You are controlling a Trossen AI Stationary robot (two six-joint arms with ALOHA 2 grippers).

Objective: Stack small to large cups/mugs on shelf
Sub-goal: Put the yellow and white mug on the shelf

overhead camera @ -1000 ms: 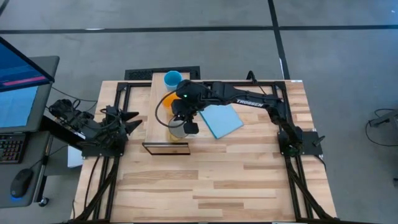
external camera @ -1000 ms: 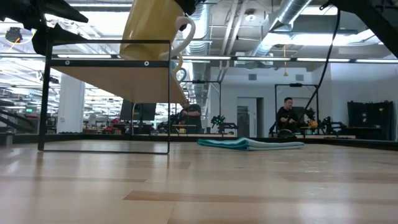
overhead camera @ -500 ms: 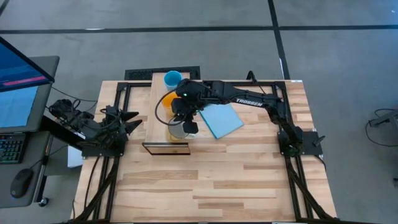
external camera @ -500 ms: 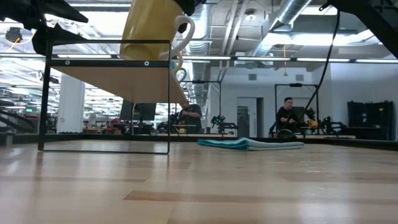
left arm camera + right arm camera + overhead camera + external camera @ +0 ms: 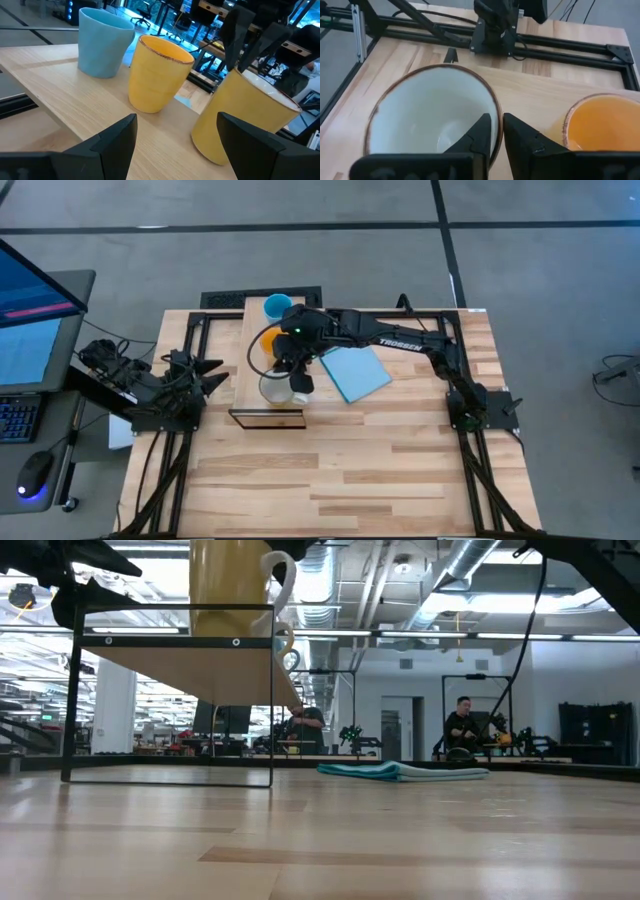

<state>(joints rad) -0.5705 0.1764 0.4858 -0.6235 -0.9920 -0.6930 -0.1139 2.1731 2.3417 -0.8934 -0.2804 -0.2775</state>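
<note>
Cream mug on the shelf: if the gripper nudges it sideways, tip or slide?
The cream mug is tall with a narrower base, so a rim-height push probably tips it. It looks rigid, glazed ceramic: likely slippery and breakable. It stands near the shelf front edge, so sliding risks a fall.

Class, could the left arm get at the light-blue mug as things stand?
Probably yes. The left claw is open and faces the shelf; the light-blue mug stands unobstructed at the far end, while the right claw straddles the cream mug's rim.
</note>
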